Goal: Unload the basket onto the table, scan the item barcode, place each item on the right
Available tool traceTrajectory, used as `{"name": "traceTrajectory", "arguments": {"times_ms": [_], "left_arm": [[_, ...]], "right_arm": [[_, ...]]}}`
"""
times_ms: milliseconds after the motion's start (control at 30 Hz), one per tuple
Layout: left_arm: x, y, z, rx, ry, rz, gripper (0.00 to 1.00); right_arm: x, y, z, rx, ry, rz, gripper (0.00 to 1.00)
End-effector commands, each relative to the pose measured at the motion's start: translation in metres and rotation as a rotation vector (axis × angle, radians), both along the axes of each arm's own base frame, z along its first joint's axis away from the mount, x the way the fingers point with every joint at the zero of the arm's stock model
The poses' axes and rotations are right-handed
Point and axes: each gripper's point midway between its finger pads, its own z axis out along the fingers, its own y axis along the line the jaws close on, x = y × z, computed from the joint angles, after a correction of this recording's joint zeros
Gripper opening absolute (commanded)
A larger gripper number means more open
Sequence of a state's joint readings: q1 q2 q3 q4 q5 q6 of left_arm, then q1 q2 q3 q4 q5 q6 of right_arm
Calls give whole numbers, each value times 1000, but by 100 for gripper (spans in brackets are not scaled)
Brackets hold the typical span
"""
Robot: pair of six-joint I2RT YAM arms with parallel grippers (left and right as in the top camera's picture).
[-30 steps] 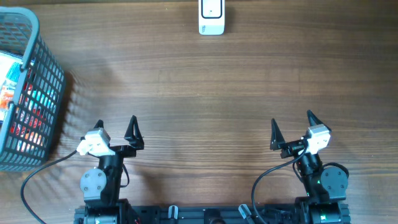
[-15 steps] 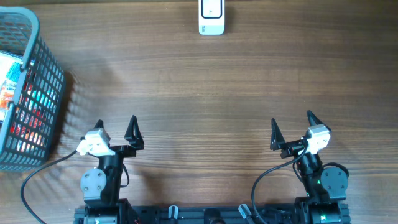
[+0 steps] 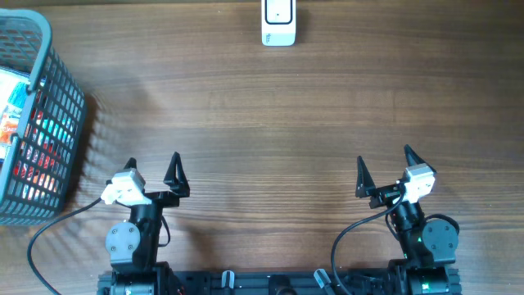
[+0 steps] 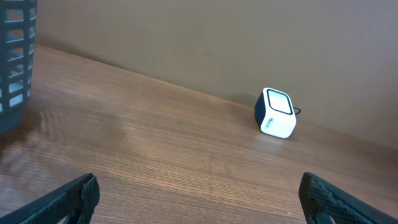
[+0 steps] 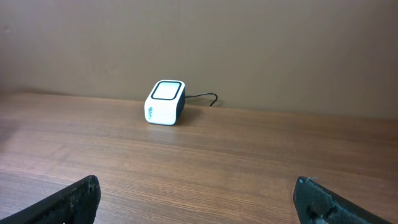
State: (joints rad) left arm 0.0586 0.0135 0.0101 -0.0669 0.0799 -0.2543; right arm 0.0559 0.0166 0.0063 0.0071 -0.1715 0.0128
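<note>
Wooden table (image 3: 262,106) carries a scanner (image 3: 278,22) at 12 o'clock and a basket (image 3: 72,102) of packets (image 3: 11,106) at 9 o'clock, with left gripper (image 3: 152,159) at 7 and right gripper (image 3: 383,154) at 5, both spread wide and empty.

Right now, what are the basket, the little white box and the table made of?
Basket: looks like grey-blue plastic, matte, moulded in an open grid.
Little white box: probably hard plastic, a smooth white shell with a dark rim around its top face.
Table: wood or wood-look laminate, brown with long grain lines and a slight sheen.
</note>
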Motion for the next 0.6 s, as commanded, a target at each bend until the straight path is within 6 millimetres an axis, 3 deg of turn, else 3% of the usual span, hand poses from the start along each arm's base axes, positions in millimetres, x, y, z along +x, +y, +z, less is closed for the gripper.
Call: {"name": "traceTrajectory", "arguments": {"times_ms": [0,100,400,567], "left_arm": [[-2,-20,2,-106,-5,-110,100],[-5,-38,5,-131,-9,-212,100],[-6,-44,7,-131,-16,-251,100],[-15,-64,39,-105,-138,-383,100]], "right_arm": [[1,-3,-1,-12,2,-15,100],[1,-3,-1,-12,2,-15,100],[1,-3,-1,-12,2,-15,100],[1,-3,-1,-12,2,-15,100]]}}
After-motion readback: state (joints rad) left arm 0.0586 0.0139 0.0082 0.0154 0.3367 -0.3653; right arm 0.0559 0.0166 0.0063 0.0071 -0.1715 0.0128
